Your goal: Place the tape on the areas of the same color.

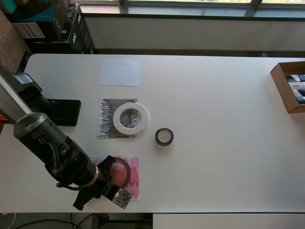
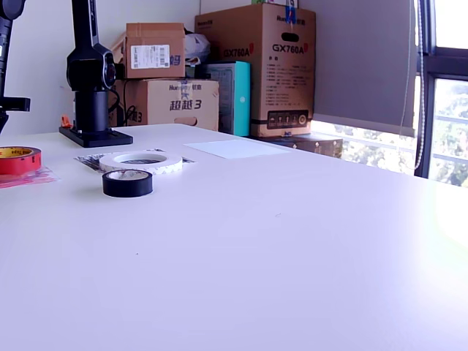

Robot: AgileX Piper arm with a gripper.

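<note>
Gripper (image 1: 110,177) over red tape roll (image 1: 120,172) on red-streaked paper (image 1: 133,179), jaw state impossible to tell; best to release gently, lift straight up.

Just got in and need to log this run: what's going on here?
A single robot arm is sorting tape rolls onto coloured paper patches. Its gripper is down at the red tape roll, which sits on the red-streaked paper; the jaw state is impossible to tell. The white tape roll lies on the black-streaked paper, a colour mismatch. The black tape roll sits on the bare table, and the plain white paper has nothing on it.
</note>
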